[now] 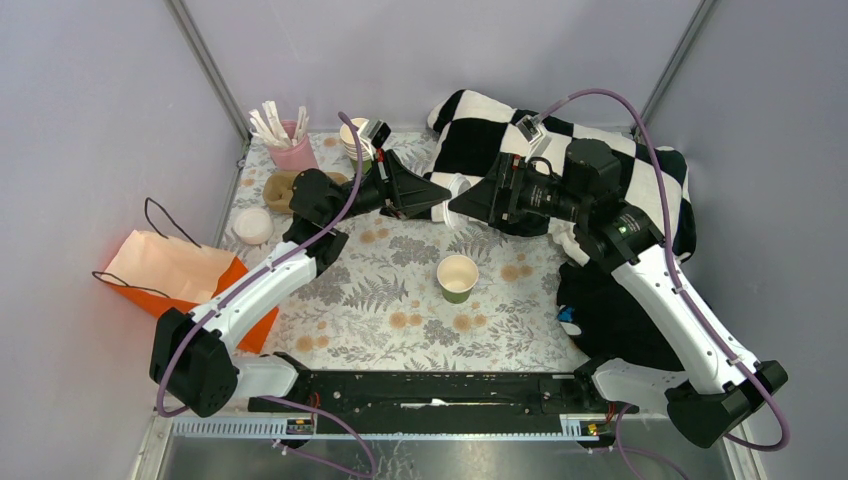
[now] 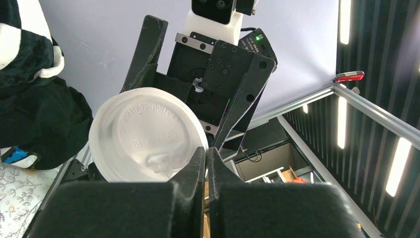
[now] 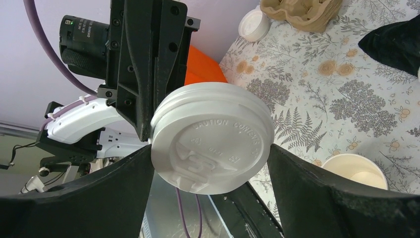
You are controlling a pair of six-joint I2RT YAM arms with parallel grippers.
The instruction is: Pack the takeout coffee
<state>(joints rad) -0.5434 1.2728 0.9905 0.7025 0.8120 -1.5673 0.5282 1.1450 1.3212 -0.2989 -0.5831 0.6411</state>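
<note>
Spread wide, the black right gripper [image 3: 210,153] flanks a round white plastic lid [image 2: 146,134]; whether its fingers touch the rim I cannot tell. Pressed together, the black left gripper [image 2: 206,152] pinches that lid's edge in the air. Below them, the small green paper cup [image 1: 457,280] stands upright and lidless on the floral tablecloth [image 1: 380,300]

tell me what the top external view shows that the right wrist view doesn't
Only top external: the pink stirrer holder, the stacked cups and most of the checkered cloth. Only right wrist: raised lettering on the white lid, with the right pincer open either side of it. Both: the left pincer gripping that lid's rim, the lidless green cup and the orange bag.
</note>
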